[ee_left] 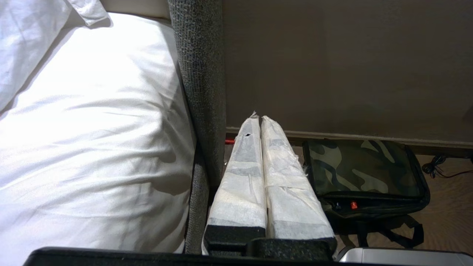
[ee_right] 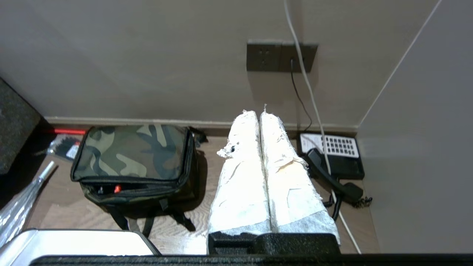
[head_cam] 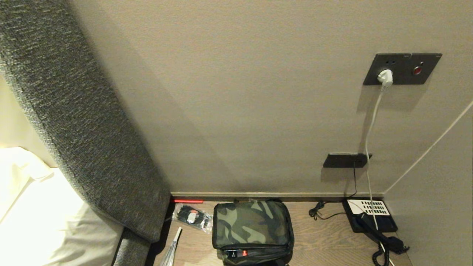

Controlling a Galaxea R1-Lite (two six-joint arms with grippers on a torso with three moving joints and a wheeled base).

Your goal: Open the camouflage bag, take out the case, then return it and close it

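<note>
- The camouflage bag [head_cam: 252,226] is sitting closed on the wooden floor, its back close to the wall and its green-and-black lid facing up.
- The left gripper [ee_left: 257,117] is hanging in the air with its white-wrapped fingers [ee_left: 244,173] pressed together and holding nothing; the bag is lying beyond and to one side of the tips, apart from them.
- The right gripper [ee_right: 259,111] is likewise hanging with its taped fingers [ee_right: 290,184] pressed flat against each other and empty; the bag is lying on the floor on the side away from the telephone [ee_right: 334,159], not touching the fingers.
- A clear packet of black items [head_cam: 192,217] is lying just beside the bag, toward the grey headboard [head_cam: 85,129].
- The telephone is sitting in the corner, well apart from the bag, its handset lying off the cradle.
- The case is not showing in any view.
</note>
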